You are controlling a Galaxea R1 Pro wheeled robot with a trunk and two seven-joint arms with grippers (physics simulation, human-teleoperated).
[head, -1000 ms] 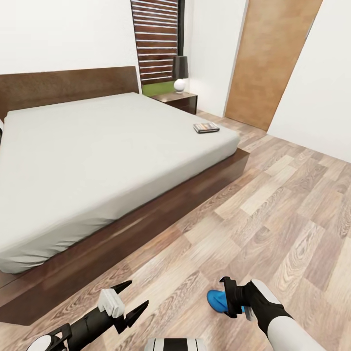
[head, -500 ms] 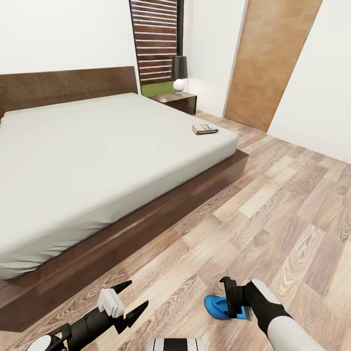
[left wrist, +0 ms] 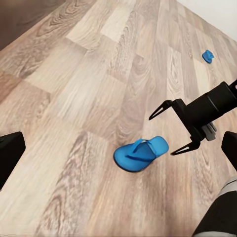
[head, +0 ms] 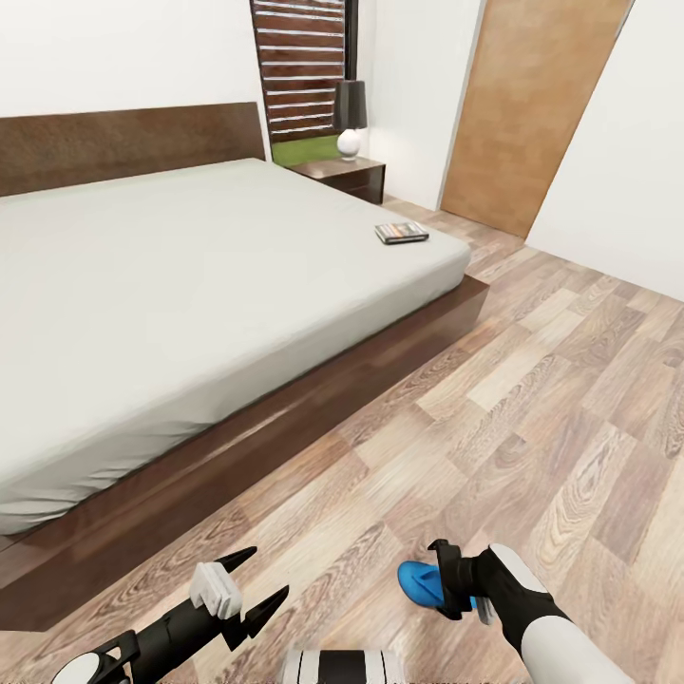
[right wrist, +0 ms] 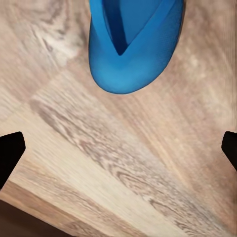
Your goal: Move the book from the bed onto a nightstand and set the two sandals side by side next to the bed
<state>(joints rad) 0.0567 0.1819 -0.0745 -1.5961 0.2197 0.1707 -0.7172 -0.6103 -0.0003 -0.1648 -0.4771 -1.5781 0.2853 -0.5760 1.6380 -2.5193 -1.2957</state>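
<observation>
Status: book [head: 401, 232] not yet moved, lies on bed [head: 190, 285] near nightstand [head: 342, 178]. Sandals apart: one [left wrist: 140, 153] on floor beside my right gripper [left wrist: 173, 128], other [left wrist: 208, 56] far off. Both fingers released, L gripper [head: 249, 581] empty.

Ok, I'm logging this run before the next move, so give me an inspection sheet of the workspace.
Surface: wood-plank floor, bare beside the bed.
Job's things: book lies flat on the bed near its far corner. One sandal lies on the floor just ahead of the right gripper, not held. Second sandal lies far off across the floor. Nightstand stands at the bed's head.
Clutter: lamp on the nightstand.
Grippers: left gripper open, empty, above the floor. Right gripper open, beside the near sandal.
Cables: nothing seen.
Surroundings: white walls, brown door, slatted window.
</observation>
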